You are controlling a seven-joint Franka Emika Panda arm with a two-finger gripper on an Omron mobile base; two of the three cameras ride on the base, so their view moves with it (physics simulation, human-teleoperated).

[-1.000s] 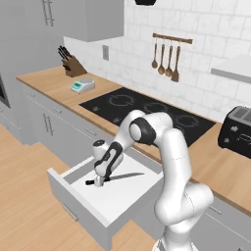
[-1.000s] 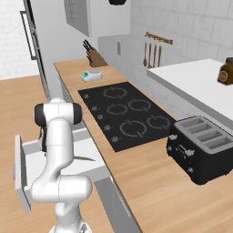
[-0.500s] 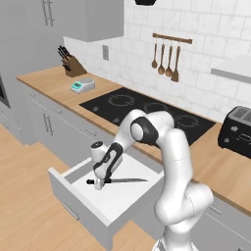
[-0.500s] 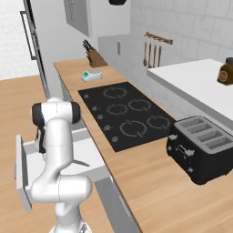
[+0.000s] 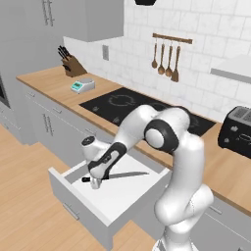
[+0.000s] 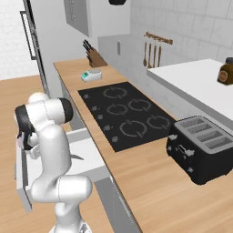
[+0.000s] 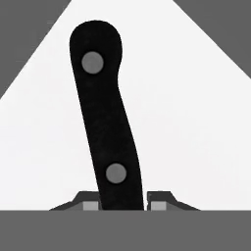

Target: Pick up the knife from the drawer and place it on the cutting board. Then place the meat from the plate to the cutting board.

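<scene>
The drawer stands pulled out below the counter, and its white floor shows beside my arm. Inside it the knife is held flat, blade pointing right and black handle to the left. My gripper is down on that handle. In the hand view the riveted knife handle runs up between the fingertips, which press against both its sides, so my gripper is shut on it. The knife is held just above the drawer floor. The cutting board, plate and meat are out of view.
On the wooden counter behind the drawer are a black cooktop, a knife block, a small scale and a black toaster. Wooden utensils hang on the tiled wall. Grey cabinet doors lie left.
The arm has swung toward the drawer front: the hand stays low at the knife handle and the knife has shifted and turned with it in the drawer.
</scene>
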